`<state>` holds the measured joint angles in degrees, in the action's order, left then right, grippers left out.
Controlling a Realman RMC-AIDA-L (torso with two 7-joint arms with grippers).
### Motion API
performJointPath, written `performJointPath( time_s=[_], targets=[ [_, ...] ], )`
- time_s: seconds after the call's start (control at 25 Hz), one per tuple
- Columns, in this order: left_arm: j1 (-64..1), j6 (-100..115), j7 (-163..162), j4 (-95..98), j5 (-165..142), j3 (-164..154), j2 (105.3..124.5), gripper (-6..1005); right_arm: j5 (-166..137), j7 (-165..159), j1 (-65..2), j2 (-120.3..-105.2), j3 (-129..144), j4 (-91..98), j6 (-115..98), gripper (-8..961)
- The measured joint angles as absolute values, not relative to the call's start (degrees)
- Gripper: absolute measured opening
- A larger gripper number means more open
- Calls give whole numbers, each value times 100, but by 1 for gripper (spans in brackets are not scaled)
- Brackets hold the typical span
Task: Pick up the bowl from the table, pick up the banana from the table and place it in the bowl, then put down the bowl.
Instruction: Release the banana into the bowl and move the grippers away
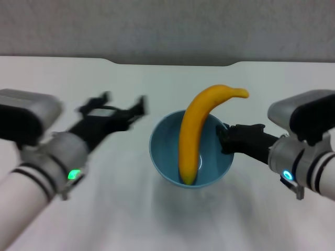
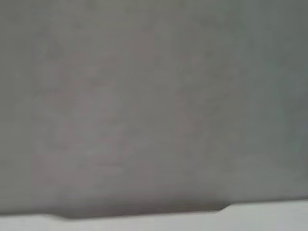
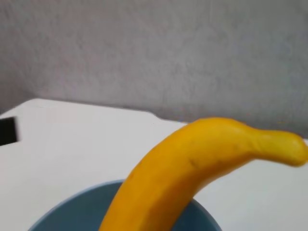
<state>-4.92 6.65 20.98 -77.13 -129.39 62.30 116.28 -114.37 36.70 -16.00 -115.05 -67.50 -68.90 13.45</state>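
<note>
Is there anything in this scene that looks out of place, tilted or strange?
Only one thing: the curved yellow banana stands almost upright in the glossy light-blue bowl, one end down inside, the other leaning out over the rim. The right gripper is at the bowl's rim; the left gripper is open, apart.

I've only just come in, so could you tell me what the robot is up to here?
The banana is already standing in the light-blue bowl, one end in the bottom and the other leaning out over the far rim. The right gripper is at the bowl's right rim, apparently holding it. The left gripper is open and empty, off to the bowl's left over the white table. Setting the bowl down seems to be what remains.
</note>
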Motion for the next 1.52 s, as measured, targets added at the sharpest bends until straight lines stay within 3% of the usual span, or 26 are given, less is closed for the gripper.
performJointPath(
  time_s=[0.52, 1.52],
  targets=[
    [-177, -196, 2281, -7199, -12713, 7646, 11659, 911, -11033, 3897, -3814, -11514, -7719, -4498, 2693, 36],
    [-168, -162, 2259, -7069, -12709, 7664, 11672, 912, -10186, 4131, -3262, -11548, -6708, -4625, 2081, 36]
  ],
)
